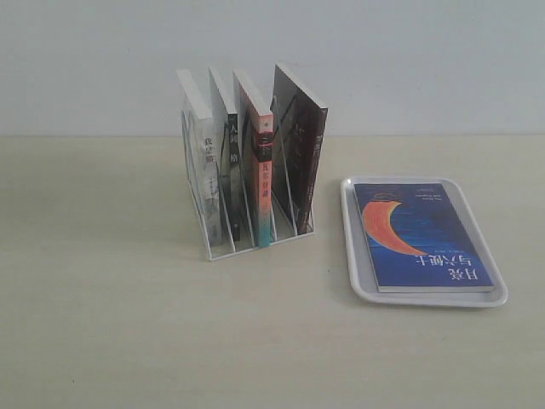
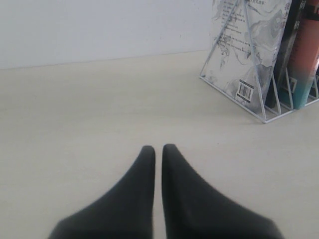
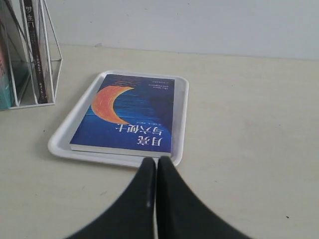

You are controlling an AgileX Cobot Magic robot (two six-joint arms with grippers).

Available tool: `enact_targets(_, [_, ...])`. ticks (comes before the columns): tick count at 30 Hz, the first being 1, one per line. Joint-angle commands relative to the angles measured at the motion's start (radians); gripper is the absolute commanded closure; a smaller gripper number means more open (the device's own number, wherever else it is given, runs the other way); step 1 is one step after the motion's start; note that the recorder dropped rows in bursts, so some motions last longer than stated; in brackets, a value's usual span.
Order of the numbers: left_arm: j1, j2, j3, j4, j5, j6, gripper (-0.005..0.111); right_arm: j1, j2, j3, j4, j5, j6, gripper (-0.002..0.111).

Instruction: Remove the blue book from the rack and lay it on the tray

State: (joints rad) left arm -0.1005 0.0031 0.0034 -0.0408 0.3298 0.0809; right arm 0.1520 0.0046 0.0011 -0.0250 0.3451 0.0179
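Observation:
The blue book (image 1: 423,236) with its orange-red crescent lies flat, cover up, inside the white tray (image 1: 355,256) on the right of the table. The white wire rack (image 1: 217,249) stands left of the tray and holds several upright books. My right gripper (image 3: 156,160) is shut and empty, its tips well short of the tray's near rim (image 3: 119,159), with the blue book (image 3: 130,113) beyond. My left gripper (image 2: 158,148) is shut with nothing in it, low over bare table, well away from the rack (image 2: 259,107). Neither gripper appears in the exterior view.
In the rack stand a pale-covered book (image 1: 204,162), a dark-spined book (image 1: 231,162), a red-and-teal-spined book (image 1: 263,183) and a black-covered book (image 1: 298,145). A pale wall rises behind the table. Bare tabletop lies in front of the rack and the tray.

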Motion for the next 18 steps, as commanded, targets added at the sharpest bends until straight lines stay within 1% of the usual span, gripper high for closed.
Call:
enact_targets(1, [0.0,-0.003,-0.003,0.001,-0.015,-0.007,0.102,-0.003,-0.005,-0.001,-0.01,-0.004,-0.008,0.108])
enact_targets(3, [0.0,-0.003,-0.003,0.001,-0.015,-0.007,0.102,-0.003,-0.005,-0.001,-0.01,-0.002,-0.008,0.108])
enact_targets(9, [0.0,-0.003,-0.003,0.001,-0.015,-0.007,0.102,-0.091,-0.005,-0.001,-0.014,0.002,-0.009,0.108])
enact_targets(18, [0.0,-0.003,-0.003,0.001,-0.015,-0.007,0.102,-0.099,-0.005,-0.001,-0.014,0.002,-0.012,0.108])
